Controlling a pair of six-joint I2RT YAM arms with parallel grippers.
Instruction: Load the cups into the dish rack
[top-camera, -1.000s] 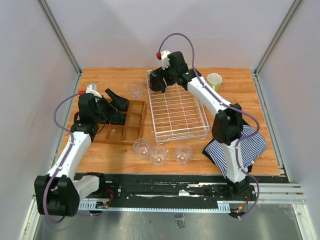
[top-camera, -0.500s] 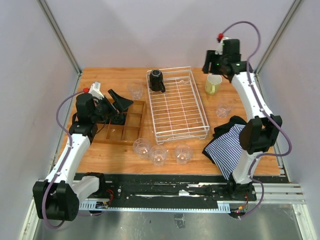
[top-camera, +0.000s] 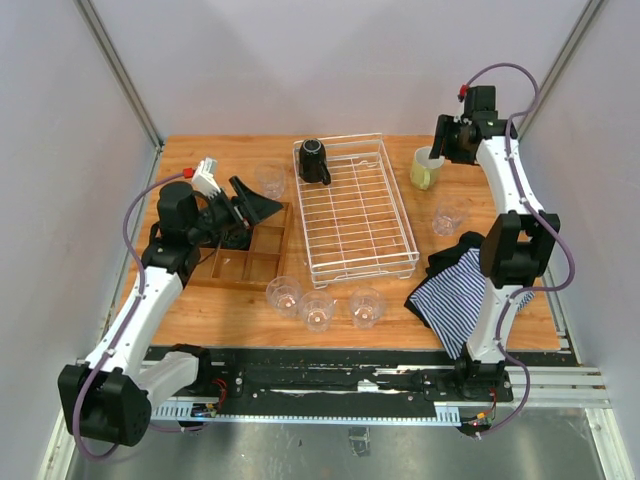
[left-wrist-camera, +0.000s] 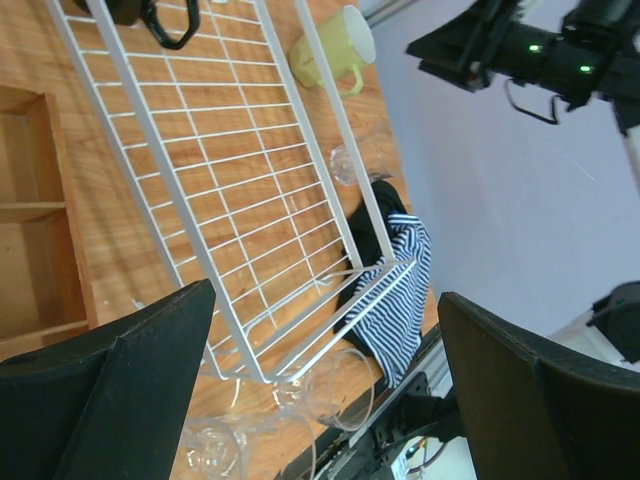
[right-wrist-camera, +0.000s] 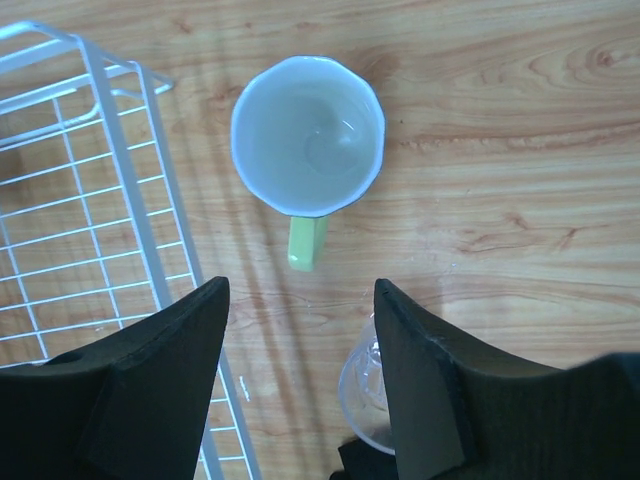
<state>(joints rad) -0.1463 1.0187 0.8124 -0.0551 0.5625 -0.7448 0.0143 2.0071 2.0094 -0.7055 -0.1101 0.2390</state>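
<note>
The white wire dish rack (top-camera: 355, 215) stands mid-table. The black mug (top-camera: 313, 160) sits in its far left corner. The pale yellow-green mug (top-camera: 427, 167) stands upright on the table right of the rack. My right gripper (top-camera: 447, 140) is open and empty, hovering over that mug (right-wrist-camera: 308, 135), handle towards me. One clear tumbler (top-camera: 448, 218) stands right of the rack, one (top-camera: 270, 180) stands left of it, and three (top-camera: 318, 310) stand in front. My left gripper (top-camera: 255, 205) is open and empty above the wooden tray, facing the rack (left-wrist-camera: 250, 180).
A brown wooden compartment tray (top-camera: 250, 250) lies left of the rack. A striped cloth (top-camera: 470, 285) lies at the front right by the right arm's base. The right wrist view shows the rack's corner (right-wrist-camera: 100, 200) and a tumbler (right-wrist-camera: 365, 390) close under the fingers.
My right gripper left the black mug in the rack's far left corner and swung right to over the yellow-green mug. My left gripper rose and turned slightly towards the rack.
</note>
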